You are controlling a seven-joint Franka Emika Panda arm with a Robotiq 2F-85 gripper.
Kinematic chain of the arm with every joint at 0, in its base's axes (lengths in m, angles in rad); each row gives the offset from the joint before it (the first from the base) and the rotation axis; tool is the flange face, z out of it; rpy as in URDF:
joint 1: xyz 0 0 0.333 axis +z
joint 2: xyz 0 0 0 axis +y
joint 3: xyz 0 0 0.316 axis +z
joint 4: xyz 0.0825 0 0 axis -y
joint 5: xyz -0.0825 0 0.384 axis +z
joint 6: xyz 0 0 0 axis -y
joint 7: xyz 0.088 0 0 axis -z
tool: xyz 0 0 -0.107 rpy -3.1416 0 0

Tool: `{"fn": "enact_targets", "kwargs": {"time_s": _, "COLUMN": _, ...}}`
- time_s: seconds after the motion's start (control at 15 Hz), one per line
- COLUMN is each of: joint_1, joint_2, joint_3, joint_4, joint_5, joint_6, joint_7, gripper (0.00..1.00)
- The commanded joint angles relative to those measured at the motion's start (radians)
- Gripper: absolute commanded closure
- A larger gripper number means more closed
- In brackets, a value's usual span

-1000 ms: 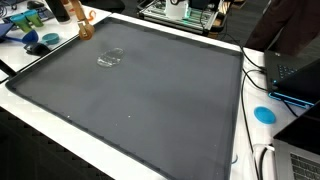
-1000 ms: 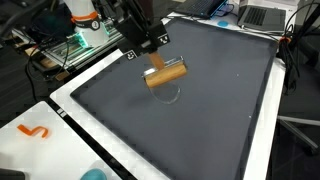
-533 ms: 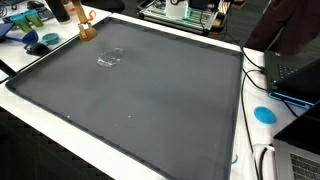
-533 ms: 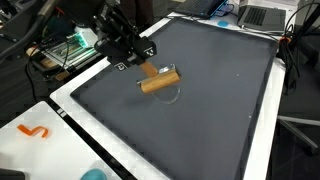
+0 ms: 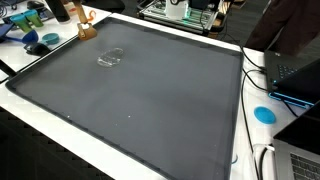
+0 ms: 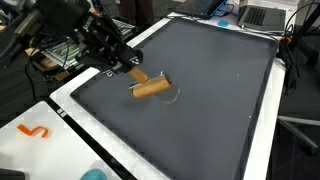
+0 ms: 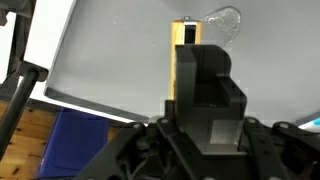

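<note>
My gripper (image 6: 128,66) is shut on the thin handle of a brown wooden cylinder (image 6: 151,88) and holds it well above the dark grey mat (image 6: 215,110), near the mat's edge. In an exterior view the gripper (image 5: 76,16) and the wooden piece (image 5: 87,29) are over the mat's left part. A small clear glass piece (image 6: 176,95) lies on the mat right beside the cylinder; it also shows in an exterior view (image 5: 110,58). In the wrist view the wooden piece (image 7: 183,48) runs up from the gripper (image 7: 192,70) toward the clear piece (image 7: 225,18).
The mat lies on a white table (image 5: 40,125). A blue disc (image 5: 264,114), a laptop (image 5: 295,70) and cables (image 5: 262,160) lie along one side. An orange squiggle (image 6: 34,130) lies on another white table. Electronics (image 5: 185,10) stand behind the mat.
My gripper has swung toward the mat's edge and lowered a little, carrying the wooden cylinder with it. The clear piece has not moved.
</note>
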Motion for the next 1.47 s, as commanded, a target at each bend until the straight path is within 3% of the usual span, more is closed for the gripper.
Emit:
{"fn": "enact_targets", "kwargs": {"time_s": 0.0, "joint_1": -0.009, "joint_2": -0.052, "joint_3": -0.01, "joint_4": -0.054, "joint_5": 0.034, "joint_6": 0.021, "joint_7": -0.039, "gripper": 0.76}}
{"fn": "enact_targets", "kwargs": {"time_s": 1.4, "joint_1": 0.009, "joint_2": -0.175, "joint_3": -0.025, "joint_4": -0.198, "joint_5": -0.072, "joint_6": 0.175, "joint_7": 0.014, "gripper": 0.76}}
